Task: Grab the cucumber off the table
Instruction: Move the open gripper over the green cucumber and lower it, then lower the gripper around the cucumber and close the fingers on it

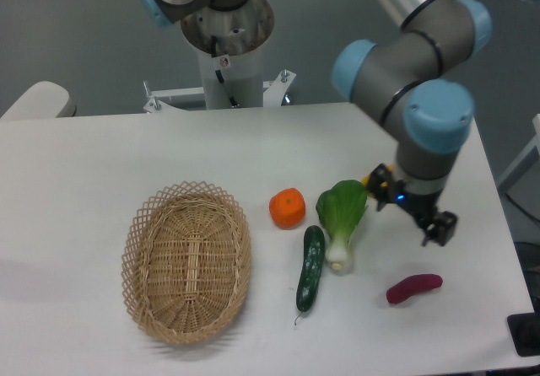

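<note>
Nearest the camera lay the wicker basket (187, 262), and just right of it the cucumber (310, 268) on the white table (84, 165). From where I stood, the gripper (439, 228) hung well right of it, above the purple sweet potato (413, 288); I could not tell whether its fingers were apart or together. Between them lay the bok choy (343, 220), almost touching the cucumber, with an orange (288, 208) just beyond. The cucumber ran near-to-far, stem tip nearest. A good approach, I judged, would cross leftward, turn the fingers across that axis, and grip mid-length, clear of the bok choy.
</note>
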Controlling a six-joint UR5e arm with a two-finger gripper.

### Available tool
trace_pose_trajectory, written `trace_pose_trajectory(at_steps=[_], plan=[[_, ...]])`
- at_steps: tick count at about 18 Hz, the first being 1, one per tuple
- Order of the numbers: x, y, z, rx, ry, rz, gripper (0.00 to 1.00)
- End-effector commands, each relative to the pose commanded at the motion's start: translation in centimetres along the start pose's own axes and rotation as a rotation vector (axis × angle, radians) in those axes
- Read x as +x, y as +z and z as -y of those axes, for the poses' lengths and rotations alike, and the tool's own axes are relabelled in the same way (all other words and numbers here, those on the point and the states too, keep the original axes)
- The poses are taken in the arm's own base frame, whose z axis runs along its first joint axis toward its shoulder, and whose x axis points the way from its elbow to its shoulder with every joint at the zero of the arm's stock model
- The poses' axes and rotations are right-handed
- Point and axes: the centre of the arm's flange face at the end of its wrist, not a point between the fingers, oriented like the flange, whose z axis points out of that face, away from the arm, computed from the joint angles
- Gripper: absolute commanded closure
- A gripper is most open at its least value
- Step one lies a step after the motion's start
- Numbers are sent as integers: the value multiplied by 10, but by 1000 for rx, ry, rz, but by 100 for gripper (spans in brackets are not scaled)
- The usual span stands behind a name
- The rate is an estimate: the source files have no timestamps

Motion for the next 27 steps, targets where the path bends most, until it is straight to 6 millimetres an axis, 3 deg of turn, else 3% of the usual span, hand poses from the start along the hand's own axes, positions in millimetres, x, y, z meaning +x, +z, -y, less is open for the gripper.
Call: trace_pose_trajectory(at_steps=[2, 3, 5, 9, 15, 25, 27], plan=[[9, 9, 22, 11, -94, 18, 0], [16, 25, 30, 7, -131, 2, 0], [28, 49, 37, 13, -202, 3, 0], [44, 73, 46, 34, -234, 24, 0], [54, 100, 65, 29, -253, 15, 0], [55, 124, 67, 21, -250, 16, 0], [56, 126, 67, 18, -250, 12, 11]])
